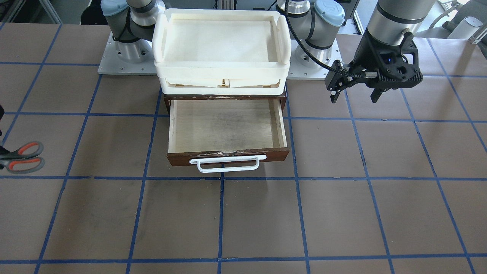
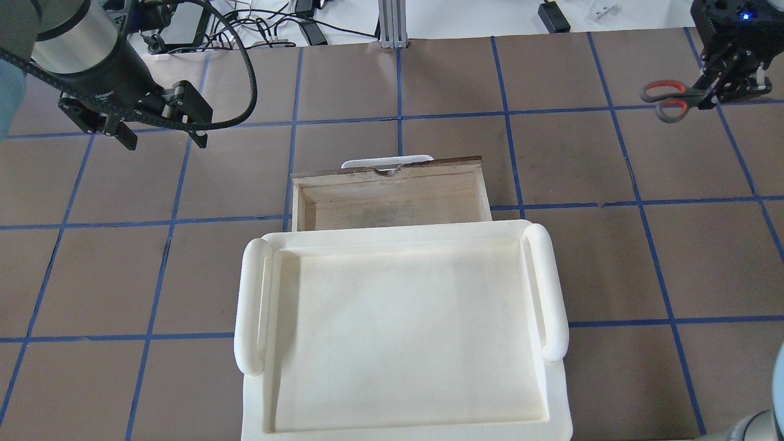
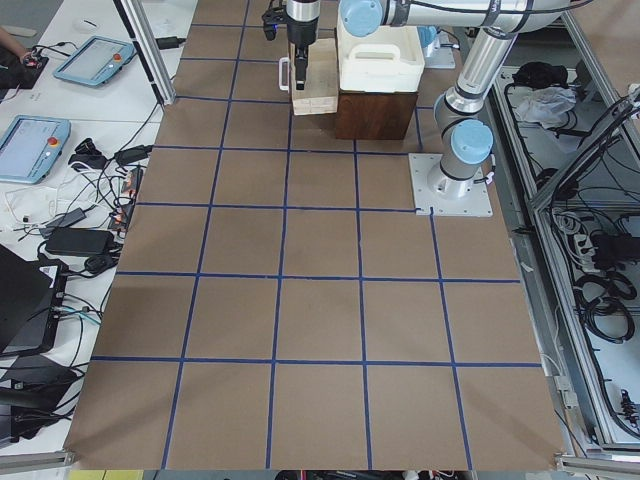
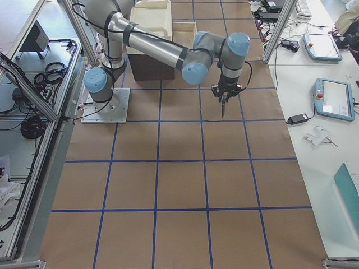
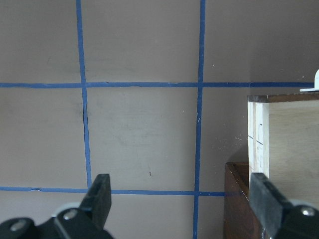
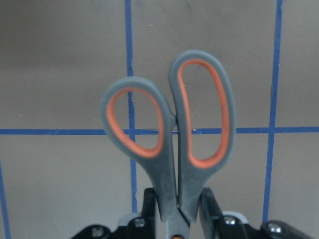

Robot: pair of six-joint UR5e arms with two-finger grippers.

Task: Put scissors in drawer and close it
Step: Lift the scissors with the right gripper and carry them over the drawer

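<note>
the right gripper [image 6: 178, 208] is clamping tight on the scissors [image 6: 172, 169] near the pivot, at 2 o'clock from the open drawer [image 2: 392, 207] in the overhead view. the left gripper [image 2: 165, 141] is hanging wide open and holding nothing at 10 o'clock.

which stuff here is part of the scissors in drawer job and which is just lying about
Job: scissors, gripped by the right gripper; drawer, open and empty; left gripper, open, beside the drawer.
Lying about: cream-white trays, stacked above the drawer.
</note>
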